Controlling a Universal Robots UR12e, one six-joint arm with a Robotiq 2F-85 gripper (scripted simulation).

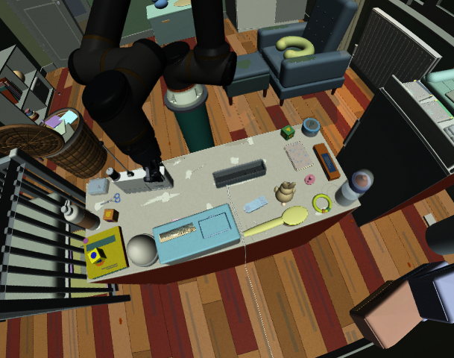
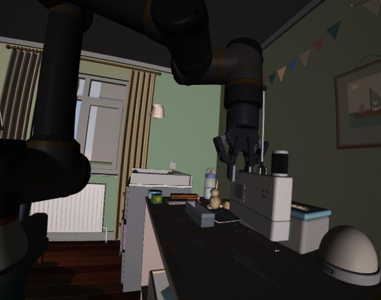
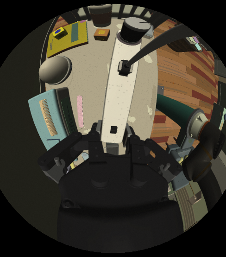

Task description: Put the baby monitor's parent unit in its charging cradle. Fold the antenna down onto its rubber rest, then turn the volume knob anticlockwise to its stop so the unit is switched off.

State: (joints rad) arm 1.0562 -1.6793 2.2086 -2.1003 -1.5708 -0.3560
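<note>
The white parent unit (image 1: 140,183) hangs clear of the table, well left of the dark grey charging cradle (image 1: 239,173) at the table's middle. My gripper (image 3: 114,130) has its fingers clamped on the two flat sides of the unit (image 3: 120,91) at the end away from the knob. The black volume knob (image 3: 134,29) stands on the unit's top at the far end. The thin antenna (image 2: 263,126) stands straight up from its hinge (image 3: 124,67), and the small dark rubber rest (image 3: 114,129) sits on the top between my fingers. In the second side camera the unit (image 2: 265,201) floats above the tabletop.
Behind the table rise the robot's green pedestal (image 1: 192,117) and an armchair (image 1: 304,57). A blue case (image 1: 198,233), grey dome (image 1: 141,250), yellow book (image 1: 103,252), orange block (image 1: 110,214) and bottle (image 1: 80,217) crowd the near-left. A crib rail (image 1: 34,231) stands left.
</note>
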